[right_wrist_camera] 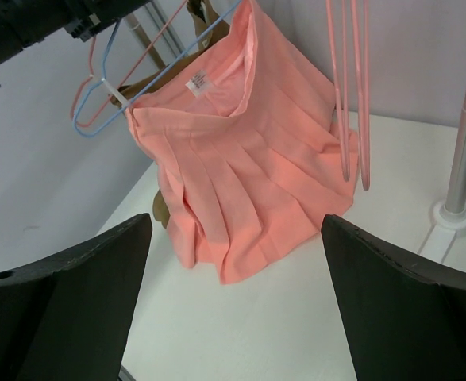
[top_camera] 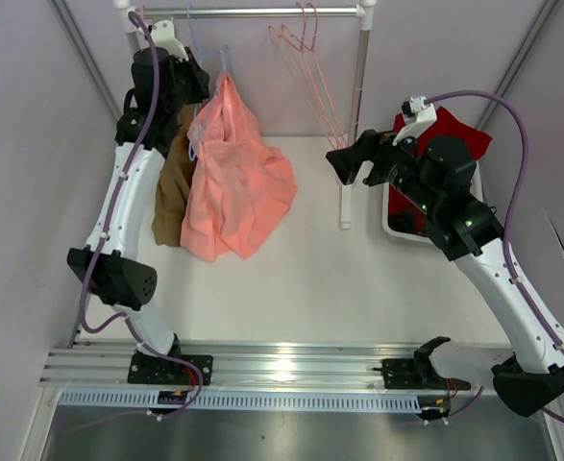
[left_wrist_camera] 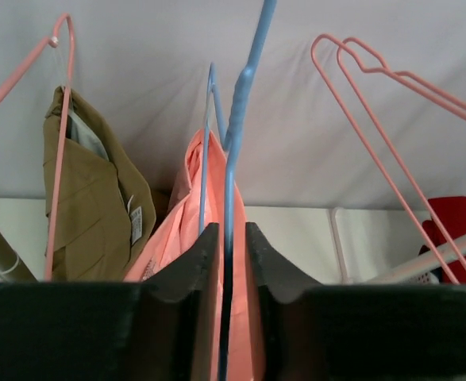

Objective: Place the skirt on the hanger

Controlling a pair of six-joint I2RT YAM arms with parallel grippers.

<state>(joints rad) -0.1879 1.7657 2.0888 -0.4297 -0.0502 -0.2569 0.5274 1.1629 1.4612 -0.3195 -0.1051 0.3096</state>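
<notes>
Up at the far left corner of the counter (top_camera: 339,288), the left pincer (left_wrist_camera: 231,234) sits right on the hanger (left_wrist_camera: 229,190). Its jaws are only narrowly apart, with the blue wire standing upright between them and a sliver of pink showing beside it, so there is no firm squeeze.

The skirt (top_camera: 241,187) is on that hanger. It hangs just below the rail (top_camera: 262,12), with its long axis running top to bottom. The waistband is up at the wire and the pleats fan down to the hem near the counter's far edge. From the right wrist you can see the white label (right_wrist_camera: 197,82) on the waistband. The band slopes down to the left, where one blue shoulder of the hanger pokes out past the fabric. I cannot tell whether the hem touches the counter.

Just to the skirt's left and touching it hangs a tan garment (top_camera: 171,187) on a pink hanger. Spare pink hangers (top_camera: 306,58) hang further right along the rail, apart from the skirt.

The right pincer (right_wrist_camera: 234,222) is wide apart and holds nothing. It hovers over the right half of the counter, pointing at the skirt. Behind that arm, at the right edge, a dark red garment (top_camera: 454,134) lies in a white bin (top_camera: 392,226).
</notes>
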